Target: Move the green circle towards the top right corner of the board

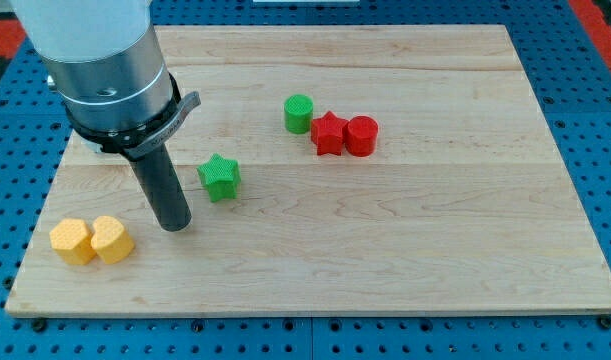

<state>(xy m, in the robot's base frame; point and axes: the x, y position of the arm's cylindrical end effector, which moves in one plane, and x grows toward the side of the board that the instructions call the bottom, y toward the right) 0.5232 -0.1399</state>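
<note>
The green circle (298, 113) is a short round block standing upper-middle of the wooden board (435, 230). A red star (328, 133) sits just to its lower right, touching a red circle (362, 136). My tip (174, 225) rests on the board at the view's left, well to the lower left of the green circle. A green star (220, 177) lies between my tip and the green circle, just right of the rod.
Two yellow blocks, a hexagon (72, 241) and a rounded one (112, 239), sit side by side near the board's lower left corner. A blue pegboard (585, 110) surrounds the board.
</note>
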